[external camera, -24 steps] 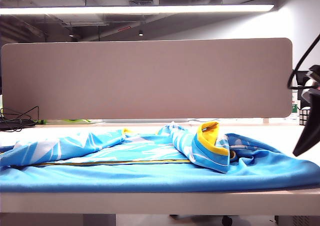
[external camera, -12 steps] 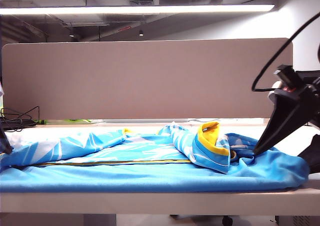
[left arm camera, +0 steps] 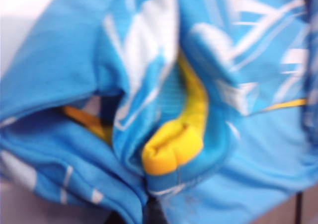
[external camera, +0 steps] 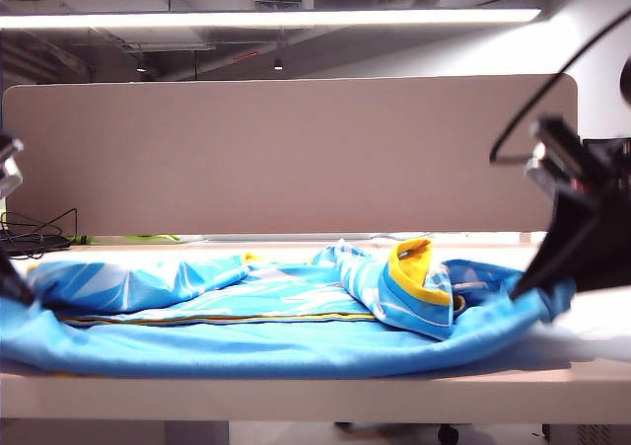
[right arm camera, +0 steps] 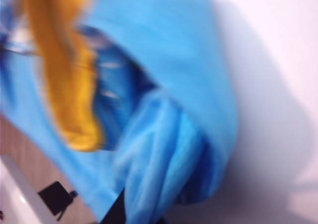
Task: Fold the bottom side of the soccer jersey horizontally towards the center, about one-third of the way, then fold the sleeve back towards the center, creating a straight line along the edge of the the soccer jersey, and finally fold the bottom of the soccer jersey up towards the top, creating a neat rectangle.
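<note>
Soccer jersey (external camera: 296, 341) ends now lifted — left gripper (external camera: 12, 285), right gripper (external camera: 537, 285) each pinching cloth

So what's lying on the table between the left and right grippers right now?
Only the sky-blue shiny soccer jersey, spanning from the left gripper to the right gripper, its yellow-trimmed bunched fold nearer the right. The exterior view shows it.

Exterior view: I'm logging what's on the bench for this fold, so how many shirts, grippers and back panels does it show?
Shirts: 1, the soccer jersey spread on the table.
Grippers: 2, the left gripper and right gripper, each shut on an end of the jersey.
Back panels: 1, the grey divider.
Total: 4.
</note>
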### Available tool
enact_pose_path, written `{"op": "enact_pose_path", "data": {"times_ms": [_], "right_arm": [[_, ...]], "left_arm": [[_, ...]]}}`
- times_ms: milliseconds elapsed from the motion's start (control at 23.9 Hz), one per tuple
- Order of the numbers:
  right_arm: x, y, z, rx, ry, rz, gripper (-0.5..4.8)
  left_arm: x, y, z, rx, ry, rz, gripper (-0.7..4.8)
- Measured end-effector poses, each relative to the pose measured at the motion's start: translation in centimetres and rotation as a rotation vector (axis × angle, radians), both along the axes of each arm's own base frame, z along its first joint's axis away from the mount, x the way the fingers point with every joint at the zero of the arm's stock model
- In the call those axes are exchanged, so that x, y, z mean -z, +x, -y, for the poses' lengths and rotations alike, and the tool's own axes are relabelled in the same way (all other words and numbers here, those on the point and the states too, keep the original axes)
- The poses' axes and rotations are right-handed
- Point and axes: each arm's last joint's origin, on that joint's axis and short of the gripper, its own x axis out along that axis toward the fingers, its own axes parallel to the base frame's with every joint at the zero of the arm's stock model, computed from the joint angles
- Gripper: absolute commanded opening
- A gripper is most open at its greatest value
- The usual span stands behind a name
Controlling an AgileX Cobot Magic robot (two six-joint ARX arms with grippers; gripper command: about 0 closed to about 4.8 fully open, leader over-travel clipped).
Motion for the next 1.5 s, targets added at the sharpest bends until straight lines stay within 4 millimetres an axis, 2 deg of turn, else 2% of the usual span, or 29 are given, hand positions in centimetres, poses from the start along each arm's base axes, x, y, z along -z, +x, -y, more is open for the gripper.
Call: {"op": "enact_pose_path", "data": {"times_ms": [167,334,460,585,669,836,961,1003,1087,1128,1170,1212,1254,1296,1337,1379,1421,1505], "right_arm": [[-2.5,-1.3,0.2,0.004,0.015,0.062,-0.08],[-6.0,-4.5,0.6,0.004,0.027,0.148,-0.08],[-7.7,-6.1,0.8,0.016,0.046,0.226,-0.08],[-8.6,-6.6,0.9,0.038,0.046,0.246,-0.08],[-9.8,-5.9,1.0,0.074,0.016,0.314,-0.08],[-11.9,-1.5,1.7,0.186,-0.041,0.412,-0.08],[-12.4,2.0,2.2,0.217,-0.051,0.423,-0.08],[-12.4,4.1,2.3,0.221,-0.054,0.405,-0.08],[-12.2,7.5,2.3,0.217,-0.051,0.400,-0.08],[-11.7,10.2,2.3,0.219,-0.053,0.394,-0.08],[-11.3,11.4,2.3,0.219,-0.055,0.383,-0.08],[-10.7,13.5,2.2,0.211,-0.050,0.369,-0.08],[-10.4,14.9,2.1,0.201,-0.041,0.368,0.32],[-9.4,17.0,1.9,0.192,-0.031,0.368,1.13],[-8.8,17.7,2.0,0.189,-0.029,0.364,2.71],[-7.8,19.1,1.9,0.170,-0.004,0.373,3.09],[-7.6,19.7,1.8,0.162,0.012,0.388,3.25],[-8.7,20.8,2.2,0.178,0.046,0.453,3.24]], "left_arm": [[-2.7,-0.9,0.1,0.006,-0.019,0.075,-0.06],[-7.0,-4.0,0.4,-0.022,-0.027,0.233,-0.06],[-8.8,-5.7,0.5,-0.064,-0.036,0.315,-0.06],[-9.2,-5.9,0.5,-0.084,-0.049,0.330,-0.06],[-9.3,-4.9,0.4,-0.111,-0.046,0.373,-0.06],[-9.9,-0.5,-0.1,-0.188,-0.052,0.429,-0.06],[-10.0,3.2,-0.3,-0.193,-0.055,0.427,-0.06],[-9.7,5.6,-0.5,-0.193,-0.056,0.436,-0.06],[-9.1,8.2,-0.7,-0.199,-0.054,0.424,-0.06],[-8.6,10.9,-0.9,-0.198,-0.057,0.422,-0.05],[-8.3,12.3,-1.0,-0.199,-0.058,0.423,-0.01],[-7.8,14.1,-1.1,-0.200,-0.058,0.414,0.15],[-7.4,15.0,-1.2,-0.202,-0.058,0.406,1.73],[-6.6,16.8,-1.3,-0.203,-0.058,0.387,2.82],[-6.2,17.8,-1.4,-0.203,-0.058,0.389,4.79],[-5.5,19.2,-1.6,-0.205,-0.055,0.396,4.79],[-5.3,19.7,-1.9,-0.210,-0.053,0.400,4.79],[-6.0,20.4,-2.8,-0.220,-0.043,0.444,4.79]]}}
